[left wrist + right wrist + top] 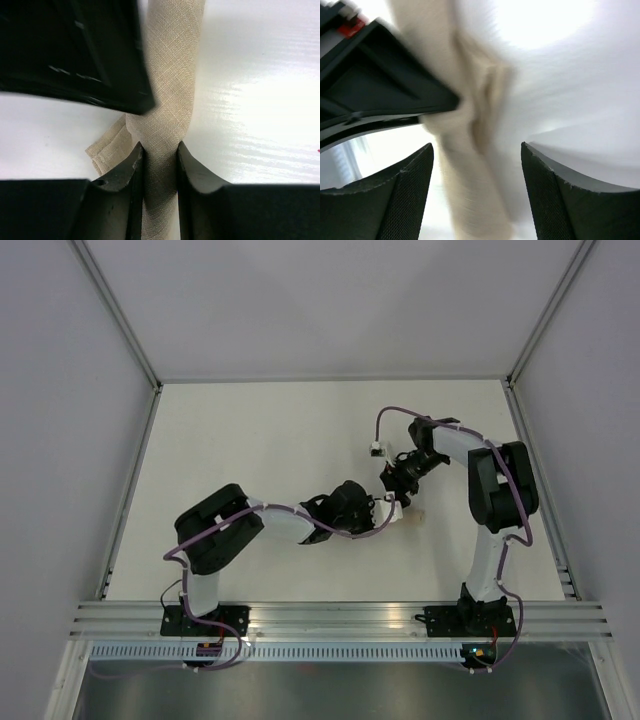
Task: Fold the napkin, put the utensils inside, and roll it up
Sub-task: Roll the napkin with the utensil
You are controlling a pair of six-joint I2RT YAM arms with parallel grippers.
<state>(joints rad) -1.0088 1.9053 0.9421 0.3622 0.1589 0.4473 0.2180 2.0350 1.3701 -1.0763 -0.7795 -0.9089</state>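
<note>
The beige napkin (167,75) is rolled into a narrow tube on the white table. My left gripper (160,160) is shut on the middle of the roll, and a loose folded corner sticks out to its left. My right gripper (477,170) is open, its jaws wide on either side of the roll (470,195) without touching it. In the top view both grippers meet at the table's middle right, left (385,508) and right (398,485), with only a scrap of napkin (412,516) showing. The utensils are hidden.
The white table (260,440) is walled by grey panels on three sides, with an aluminium rail (330,618) along the near edge. A white connector (375,449) hangs on the right arm's cable. The right gripper's body (75,50) fills the left wrist view's upper left.
</note>
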